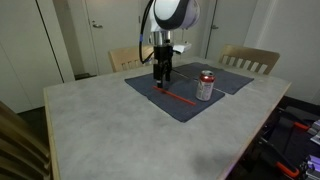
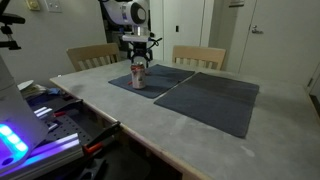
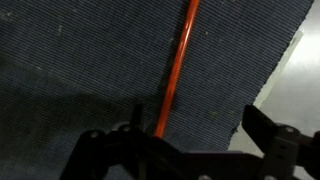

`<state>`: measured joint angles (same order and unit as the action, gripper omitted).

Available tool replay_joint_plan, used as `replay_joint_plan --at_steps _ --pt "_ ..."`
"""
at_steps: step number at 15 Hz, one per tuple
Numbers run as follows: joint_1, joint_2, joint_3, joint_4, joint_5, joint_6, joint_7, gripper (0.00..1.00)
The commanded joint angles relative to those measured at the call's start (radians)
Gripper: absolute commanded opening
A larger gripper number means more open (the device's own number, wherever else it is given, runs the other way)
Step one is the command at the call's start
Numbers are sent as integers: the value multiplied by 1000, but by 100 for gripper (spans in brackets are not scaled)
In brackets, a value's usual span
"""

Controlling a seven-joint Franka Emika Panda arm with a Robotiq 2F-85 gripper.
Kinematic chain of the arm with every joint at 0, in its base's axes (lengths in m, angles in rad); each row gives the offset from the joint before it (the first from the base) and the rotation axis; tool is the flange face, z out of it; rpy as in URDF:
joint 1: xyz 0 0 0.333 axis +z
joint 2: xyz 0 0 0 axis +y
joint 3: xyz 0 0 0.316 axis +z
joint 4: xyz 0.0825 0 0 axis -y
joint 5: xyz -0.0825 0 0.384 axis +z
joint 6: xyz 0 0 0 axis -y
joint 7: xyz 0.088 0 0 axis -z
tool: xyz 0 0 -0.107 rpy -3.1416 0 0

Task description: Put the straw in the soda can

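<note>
At the left of the grey table in an exterior view, we see a wooden chair behind the far edge. Next comes the gripper, hanging low over a dark mat, right above one end of the straw. The straw lies flat on the mat and runs rightward from under the gripper toward the soda can. The can stands upright on the same mat, near the straw's other end. In the wrist view we find the jaws spread wide and holding nothing. The straw lies between them, close to one finger and well clear of the other.
</note>
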<state>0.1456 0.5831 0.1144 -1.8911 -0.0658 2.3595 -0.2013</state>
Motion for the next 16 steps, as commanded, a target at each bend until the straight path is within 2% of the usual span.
replay_joint_plan --at_steps 1,6,16 --pt "5 36 -4 26 9 22 88 100" --pt "12 44 -15 17 9 63 191 100" --pt "20 62 -24 24 6 77 269 100"
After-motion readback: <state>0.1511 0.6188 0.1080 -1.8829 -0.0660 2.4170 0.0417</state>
